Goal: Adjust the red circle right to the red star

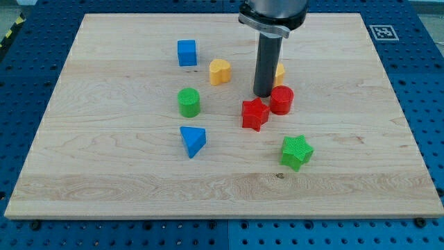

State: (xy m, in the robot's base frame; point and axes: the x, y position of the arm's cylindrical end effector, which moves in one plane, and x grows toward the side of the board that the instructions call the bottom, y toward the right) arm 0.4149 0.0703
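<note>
The red circle point(282, 99) stands near the board's middle, just to the right of and slightly above the red star point(254, 114); the two nearly touch. My tip point(264, 94) is down on the board just left of the red circle's upper edge and directly above the red star. The dark rod rises from there to the view's top.
A yellow block point(279, 71) is partly hidden behind the rod. A yellow heart point(220, 71), a blue cube point(186, 53), a green cylinder point(189, 102), a blue triangle point(193, 140) and a green star point(296, 152) lie around. The wooden board point(104, 173) sits on a blue table.
</note>
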